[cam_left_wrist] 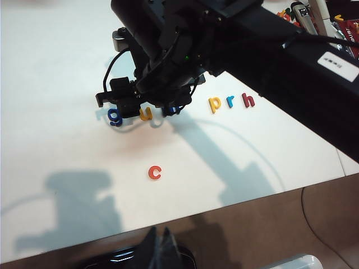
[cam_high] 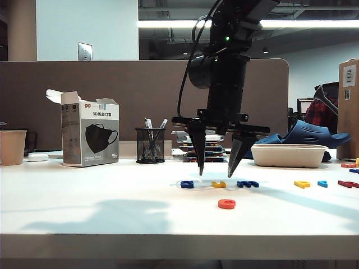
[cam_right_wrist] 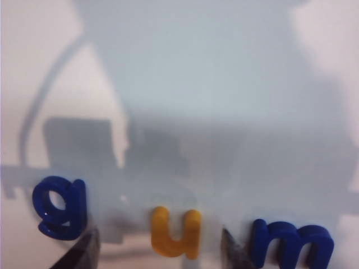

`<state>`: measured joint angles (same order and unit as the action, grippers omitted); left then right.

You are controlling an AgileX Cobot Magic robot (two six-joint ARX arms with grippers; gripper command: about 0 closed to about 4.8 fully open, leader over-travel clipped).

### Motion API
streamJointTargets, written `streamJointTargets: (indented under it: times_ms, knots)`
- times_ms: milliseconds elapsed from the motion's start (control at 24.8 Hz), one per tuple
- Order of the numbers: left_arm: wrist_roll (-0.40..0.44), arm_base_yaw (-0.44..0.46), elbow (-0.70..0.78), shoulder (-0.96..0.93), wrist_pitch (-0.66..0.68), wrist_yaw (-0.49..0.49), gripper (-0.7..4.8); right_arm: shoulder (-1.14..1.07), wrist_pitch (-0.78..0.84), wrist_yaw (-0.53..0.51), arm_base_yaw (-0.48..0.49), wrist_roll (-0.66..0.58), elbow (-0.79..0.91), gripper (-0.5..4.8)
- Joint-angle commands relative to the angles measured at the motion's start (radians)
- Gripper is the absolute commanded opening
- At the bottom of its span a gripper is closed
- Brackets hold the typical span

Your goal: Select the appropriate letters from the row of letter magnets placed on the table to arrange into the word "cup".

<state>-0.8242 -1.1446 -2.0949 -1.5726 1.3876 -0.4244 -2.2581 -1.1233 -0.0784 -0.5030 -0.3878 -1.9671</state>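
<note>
hovering over the row, your right gripper [cam_high: 215, 168] points straight down with its fingers spread wide and holding nothing, one tip either side of the yellow u [cam_high: 219, 184]; that straddle reads as the set-up for pinching the u next. the red c [cam_high: 226, 204] already lies alone on the table [cam_high: 84, 213], nearer the front edge than the row, so it looks like the first letter of "cup" is placed and the u should go just right of it. the u is in the row between the blue g [cam_high: 187, 184] on its left and the blue m [cam_high: 247, 183] on its right, both close, so the tips have little room and could nudge a neighbour. the yellow p [cam_high: 302, 184] waits further right, well apart, with a light blue r [cam_high: 322, 183] and a red h [cam_high: 348, 183] beyond it. the right wrist view shows what the outside camera cannot: the two fingertips [cam_right_wrist: 84, 252] framing the u [cam_right_wrist: 175, 232], clear of g [cam_right_wrist: 59, 207] and m [cam_right_wrist: 291, 242]. the left wrist view, from above, lets you read the letters p [cam_left_wrist: 215, 103], r [cam_left_wrist: 230, 102] and h [cam_left_wrist: 248, 100] and the c [cam_left_wrist: 155, 172], but the right arm hides the m there. your left gripper [cam_left_wrist: 160, 246] shows only dark tips, held off the near edge of the table; they are shut together.
</note>
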Motion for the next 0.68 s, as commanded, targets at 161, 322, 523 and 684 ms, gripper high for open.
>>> streamJointTargets:
  times_ms: [161, 322, 523, 684]
  knots:
    - [0.005, 0.0, -0.002, 0.002, -0.009, -0.009, -0.05, 0.0, 0.004, 0.008, -0.001, -0.028, 0.0, 2.74]
    - [0.005, 0.0, -0.002, 0.002, -0.009, -0.009, -0.05, 0.001, 0.007, 0.005, -0.001, -0.029, 0.01, 2.74]
    - [0.005, 0.0, -0.002, 0.002, -0.009, -0.009, -0.05, 0.001, 0.029, 0.005, -0.001, -0.032, 0.062, 2.74]
    - [0.005, 0.0, -0.002, 0.002, -0.009, -0.008, -0.05, 0.001, 0.044, 0.005, -0.004, -0.031, 0.082, 2.74]
